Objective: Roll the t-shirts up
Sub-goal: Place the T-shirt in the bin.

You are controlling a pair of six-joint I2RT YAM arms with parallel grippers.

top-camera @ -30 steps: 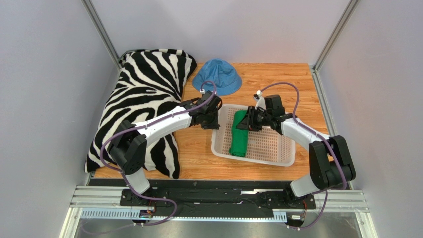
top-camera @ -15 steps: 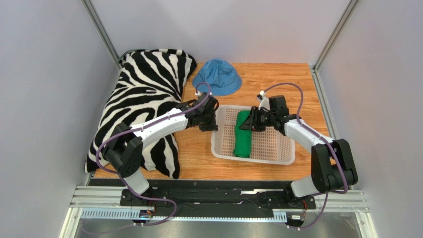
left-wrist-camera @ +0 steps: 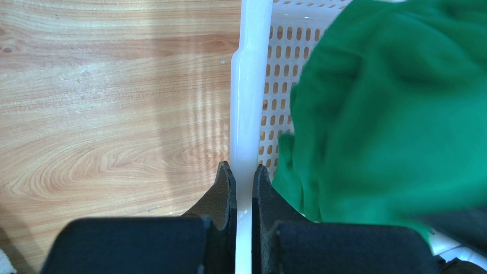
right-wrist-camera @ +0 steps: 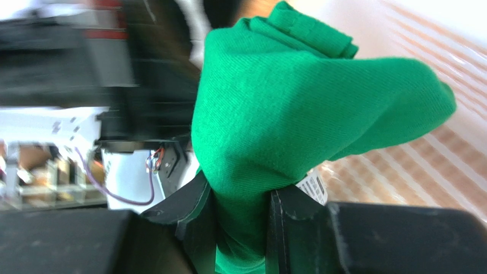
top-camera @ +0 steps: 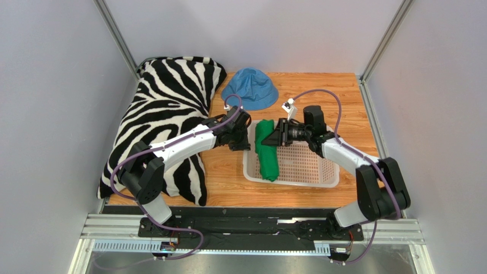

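top external: left gripper (top-camera: 244, 141) closed tight on basket (left-wrist-camera: 250, 74) rim, pinning it. just right of its fingers, green t-shirt (top-camera: 266, 155) rolled up, one end pinched by right gripper (top-camera: 274, 140), lifted; rest hangs into basket. placing within basket underway; rolling done.

The white tag (right-wrist-camera: 312, 186) on the t-shirt (right-wrist-camera: 274, 114) is too blurred to read.

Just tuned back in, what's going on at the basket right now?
The right gripper is shut on one end of the green t-shirt, holding it raised over the left side of the white basket, while the rest trails down inside. The left gripper is clamped on the basket's left wall. The zebra pillow and blue hat lie outside the basket.
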